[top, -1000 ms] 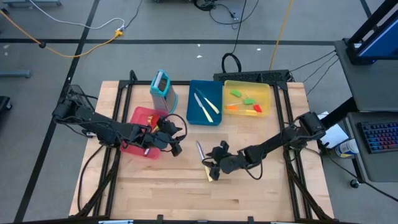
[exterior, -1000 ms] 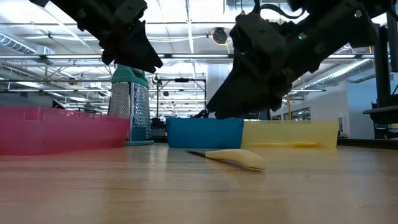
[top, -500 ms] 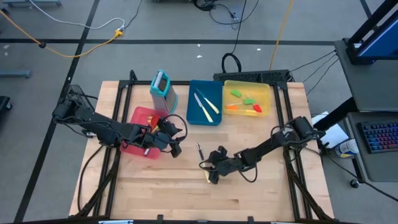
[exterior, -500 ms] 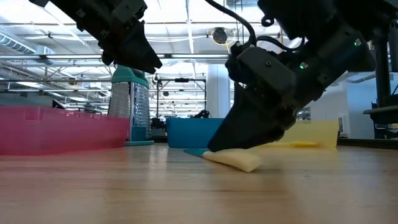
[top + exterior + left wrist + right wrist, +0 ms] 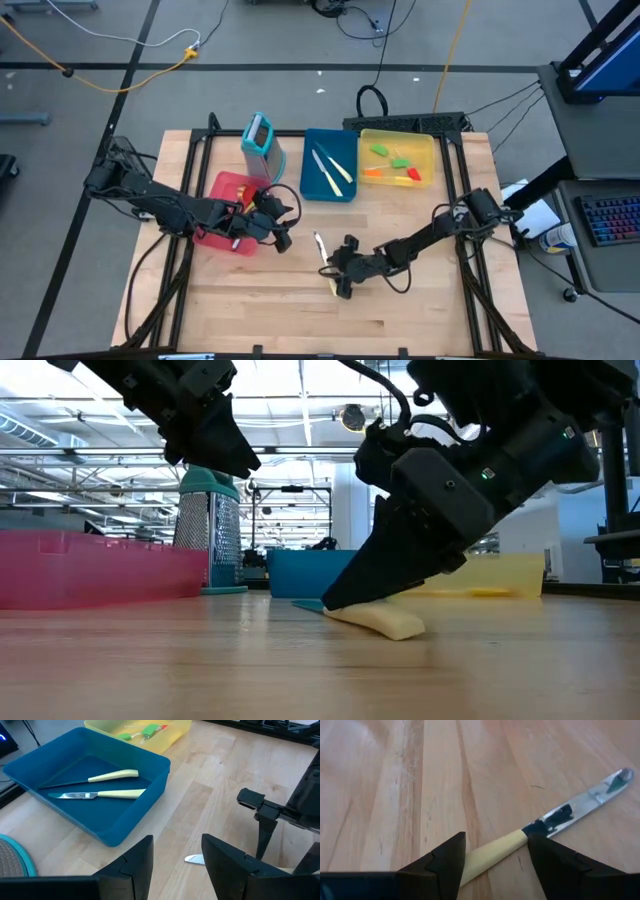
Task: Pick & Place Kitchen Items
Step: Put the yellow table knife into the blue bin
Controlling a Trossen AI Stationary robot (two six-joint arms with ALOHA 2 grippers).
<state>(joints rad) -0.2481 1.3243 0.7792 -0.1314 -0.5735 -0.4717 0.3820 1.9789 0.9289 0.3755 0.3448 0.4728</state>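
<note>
The right gripper [image 5: 340, 277] sits low in the middle of the high view, down on the table [image 5: 420, 300], its fingers [image 5: 445, 862] spread either side of the cream handle of a knife [image 5: 530, 837] that lies flat on the wood with its blade pointing away; the jaws are apart and nothing is clamped yet. In the low view the handle [image 5: 385, 622] pokes out at the centre, right under the dark fingertips. To do this grab well, I'd say the fingers want to stay square across the handle, pressed near the wood so such a thin flat thing doesn't slip out under them, then close gently on the handle rather than the blade; a slanted squeeze could spin it away. It looks bound for the blue tray [image 5: 310, 180] in the upper middle, where two like knives [image 5: 100, 785] already lie. The left gripper [image 5: 272, 228] waits at centre left by the red tray [image 5: 215, 240], its fingers [image 5: 137, 862] parted and empty. A yellow tray [image 5: 432, 150] with small green and red pieces and a teal-trimmed box grater stand along the top. I can make out no brand, label or writing on anything here
</note>
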